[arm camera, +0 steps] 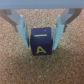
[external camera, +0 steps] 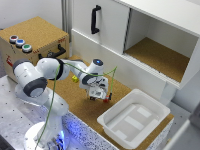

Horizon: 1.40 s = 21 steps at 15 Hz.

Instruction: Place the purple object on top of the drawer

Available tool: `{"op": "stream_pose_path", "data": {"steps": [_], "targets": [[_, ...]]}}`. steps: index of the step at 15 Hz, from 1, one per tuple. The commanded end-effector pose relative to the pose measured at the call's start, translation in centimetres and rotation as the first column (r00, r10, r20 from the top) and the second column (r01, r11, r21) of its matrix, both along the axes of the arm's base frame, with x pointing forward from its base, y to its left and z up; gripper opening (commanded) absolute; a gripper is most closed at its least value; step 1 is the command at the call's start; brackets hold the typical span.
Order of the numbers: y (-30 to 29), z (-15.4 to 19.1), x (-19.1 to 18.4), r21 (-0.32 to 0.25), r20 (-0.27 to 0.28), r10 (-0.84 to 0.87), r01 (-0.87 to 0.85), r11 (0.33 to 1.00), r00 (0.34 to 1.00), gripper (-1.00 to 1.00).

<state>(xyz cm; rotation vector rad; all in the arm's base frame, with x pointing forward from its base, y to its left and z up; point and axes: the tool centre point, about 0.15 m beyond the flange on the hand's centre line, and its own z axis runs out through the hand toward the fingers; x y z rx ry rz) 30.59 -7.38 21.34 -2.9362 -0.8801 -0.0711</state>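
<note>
In the wrist view the purple object [arm camera: 41, 42], a small dark purple block with a yellow "A" on its face, sits between my two fingers [arm camera: 22, 29]. My gripper [arm camera: 41, 40] is closed in against both of its sides, low over the cork mat. In the exterior view my gripper [external camera: 97, 94] points down at the middle of the cork mat [external camera: 82, 107], and the block is hidden under it. The drawer [external camera: 35, 37], a cork-topped box with a black front handle and three round buttons, stands at the exterior view's far left.
A yellow block [external camera: 75, 78] lies on the mat beside my wrist and a red block [external camera: 106, 100] next to my gripper. A white plastic tub [external camera: 132, 120] stands to the exterior view's right. A big white cabinet [external camera: 107, 25] with an open compartment is behind.
</note>
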Motion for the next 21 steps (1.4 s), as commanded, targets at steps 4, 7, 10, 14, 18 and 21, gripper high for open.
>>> {"op": "stream_pose_path", "data": {"steps": [4, 7, 10, 14, 18, 21], "targets": [[5.7, 5.6, 4.9, -0.001, 0.017, 0.149, -0.149, 0.989, 0.989, -1.00], [10.9, 9.6, 7.3, -0.003, 0.017, 0.344, -0.344, 0.939, 0.939, -1.00], [17.5, 14.3, 8.5, -0.001, 0.034, 0.553, -0.553, 0.833, 0.833, -1.00], [27.1, 19.4, 8.2, -0.015, 0.073, 0.793, -0.795, 0.607, 0.604, -1.00], [34.2, 23.4, 8.4, 0.015, 0.064, 0.910, -0.912, 0.410, 0.410, -1.00], [40.3, 25.7, 6.4, -0.043, 0.056, 0.962, -0.962, 0.268, 0.266, -1.00]]}}
